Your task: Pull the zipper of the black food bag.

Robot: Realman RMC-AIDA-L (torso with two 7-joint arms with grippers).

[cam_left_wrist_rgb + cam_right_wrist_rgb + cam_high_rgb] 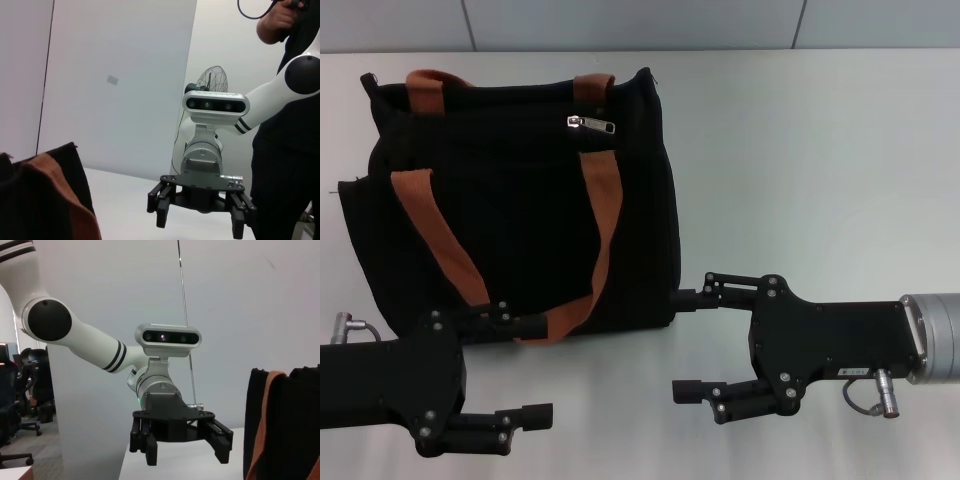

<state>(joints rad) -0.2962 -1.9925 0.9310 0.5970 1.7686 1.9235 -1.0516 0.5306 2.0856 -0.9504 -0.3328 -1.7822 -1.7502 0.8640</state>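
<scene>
Two grippers are hovering with fingers spread wide over the white counter (820,160): the left gripper (525,370) by the black food bag's (520,200) near edge, the right gripper (688,343) just beside its corner. The zipper (590,123) is lying near the bag's top; no legible writing.

A pale table (820,170) fills the head view, its far edge meeting a light grey wall (620,22) crossed by thin dark seams. In the left wrist view, a person in dark clothes (290,150) stands at the side, one hand (280,17) raised and gripping a black cable, and a round wire fan (212,80) sits farther back. The right wrist view shows black office chairs (25,385) (on wheeled bases) on a grey floor.
</scene>
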